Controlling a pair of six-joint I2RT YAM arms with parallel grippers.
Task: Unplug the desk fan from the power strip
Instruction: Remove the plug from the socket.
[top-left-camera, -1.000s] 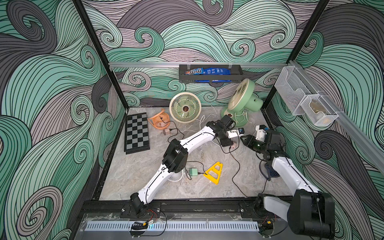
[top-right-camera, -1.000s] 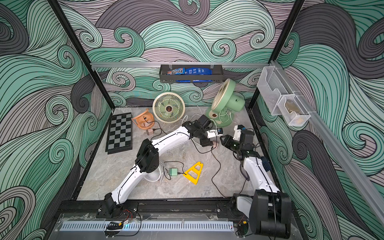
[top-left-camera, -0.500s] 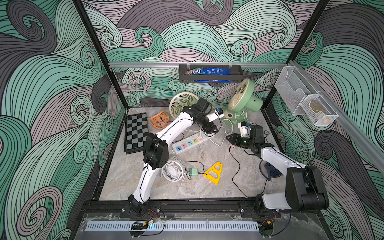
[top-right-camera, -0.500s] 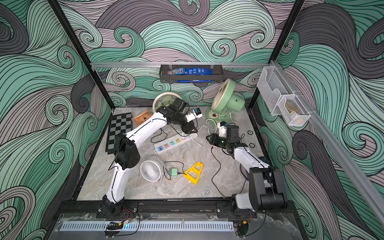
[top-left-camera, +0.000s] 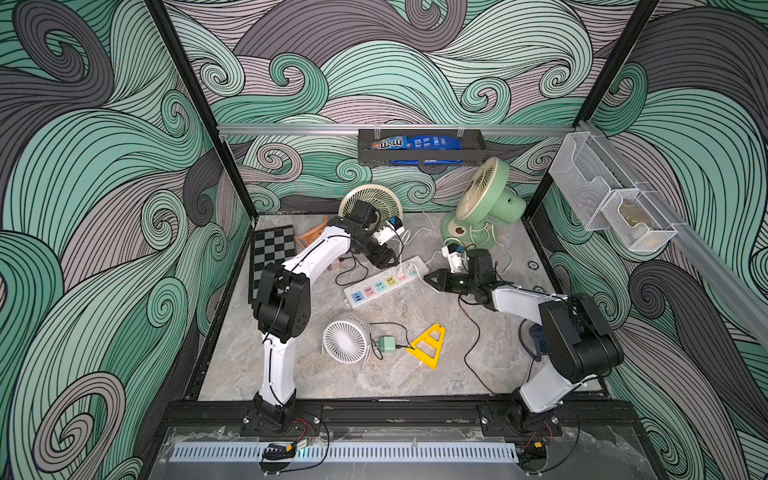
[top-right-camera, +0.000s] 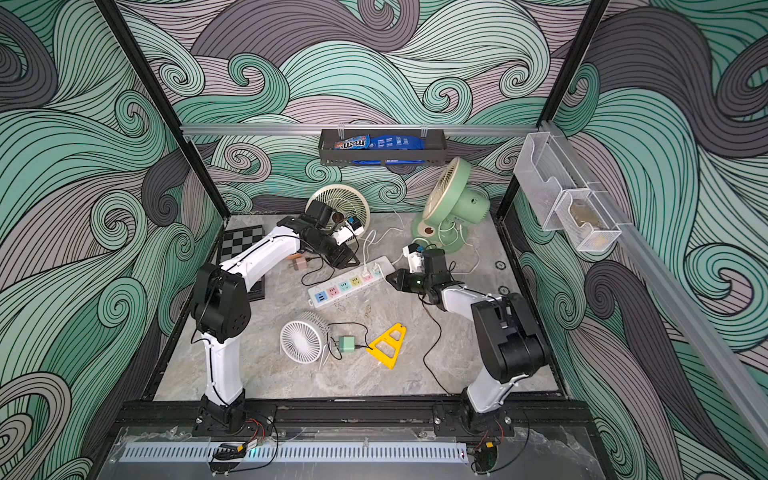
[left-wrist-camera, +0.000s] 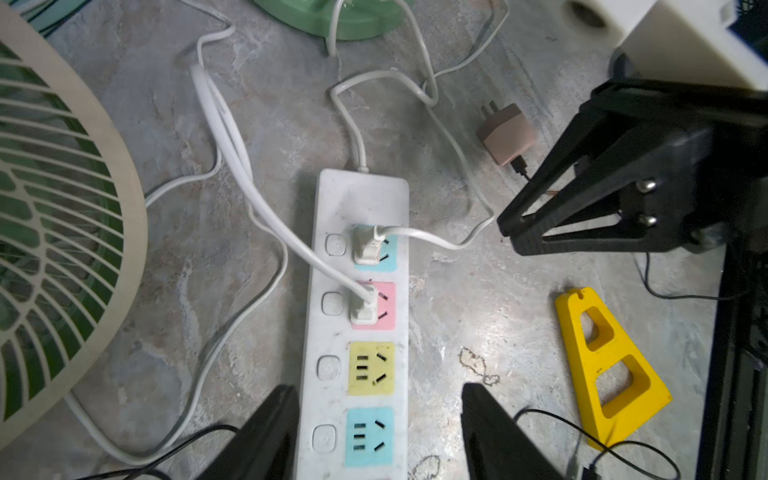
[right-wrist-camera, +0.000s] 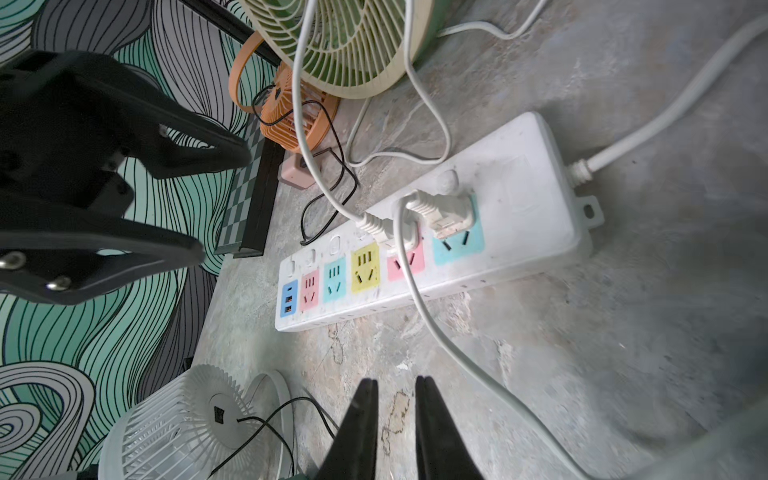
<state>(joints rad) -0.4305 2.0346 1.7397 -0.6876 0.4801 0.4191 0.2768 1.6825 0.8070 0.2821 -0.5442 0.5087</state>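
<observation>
White rectangular power strip (left-wrist-camera: 360, 266), pastel socket squares, on mottled stone tabletop (left-wrist-camera: 478, 316).

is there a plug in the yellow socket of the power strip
No. In the left wrist view the yellow socket of the power strip is bare.

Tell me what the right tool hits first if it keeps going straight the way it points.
Probably the power strip: the right tool points at its corded end, where two white plugs sit. A white cord lies across the path and may touch first; depth is unclear.
</observation>
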